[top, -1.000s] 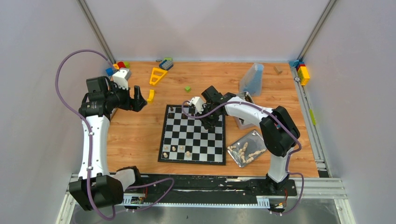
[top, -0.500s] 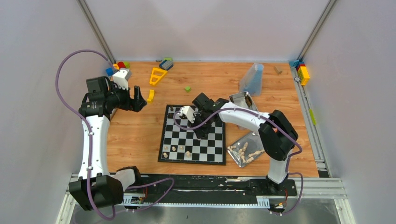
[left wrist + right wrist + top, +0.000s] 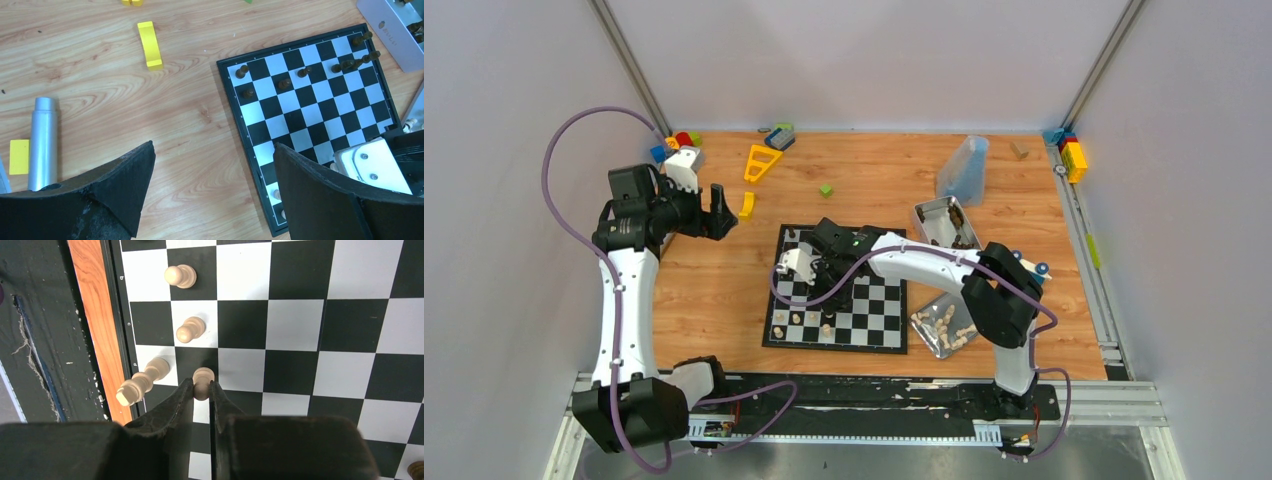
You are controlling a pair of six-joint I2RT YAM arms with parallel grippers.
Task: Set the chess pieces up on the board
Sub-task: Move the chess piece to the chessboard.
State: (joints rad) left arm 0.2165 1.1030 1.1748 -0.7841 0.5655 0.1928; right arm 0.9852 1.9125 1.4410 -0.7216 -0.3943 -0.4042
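1. Nearest me, the right gripper [image 3: 201,390] is pinching a cream pawn [image 3: 203,376] over the board's [image 3: 295,325] 2nd row, in its left half. I cannot tell whether the pawn touches the square.
2. 3 more cream pawns [image 3: 190,330] stand in that same row, with a taller cream piece [image 3: 142,381] just beside them on the edge row.
3. Right of the board, the near metal tray [image 3: 929,322] holds loose cream pieces.
4. Dark pieces [image 3: 285,83] stand on the board's far 2 rows, spread from the left corner to the right one.
5. The left gripper [image 3: 210,165] hangs spread wide and holds nothing, over bare wood left of the board, near a yellow block [image 3: 150,44].
6. Farthest, the second tray [image 3: 929,212] holds dark pieces.
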